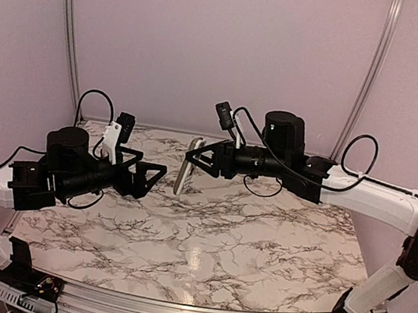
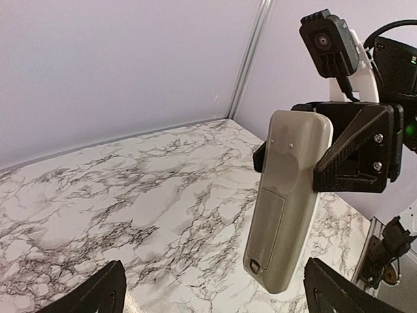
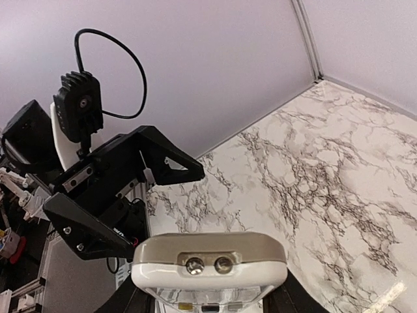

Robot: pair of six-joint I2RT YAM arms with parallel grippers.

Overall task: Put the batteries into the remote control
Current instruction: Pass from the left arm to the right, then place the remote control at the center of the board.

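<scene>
The right gripper (image 1: pixel 199 159) clamps the slim white remote control (image 2: pixel 287 195) upright above the marble-patterned table (image 1: pixel 202 258), its greyish back cover facing the left gripper (image 1: pixel 152 176). That gripper's jaws stand wide and empty, just clear of the remote. The likely next step, working the cover, needs a steady hold. No batteries show.

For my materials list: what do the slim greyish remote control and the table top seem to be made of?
Slim greyish rectangular remote control: probably moulded plastic, satin finish; rounded edges and a seamed cover panel suggest it. White table top with dark marble veins: glossy, as light reflects near its front edge; stone or printed laminate, I cannot tell.
</scene>
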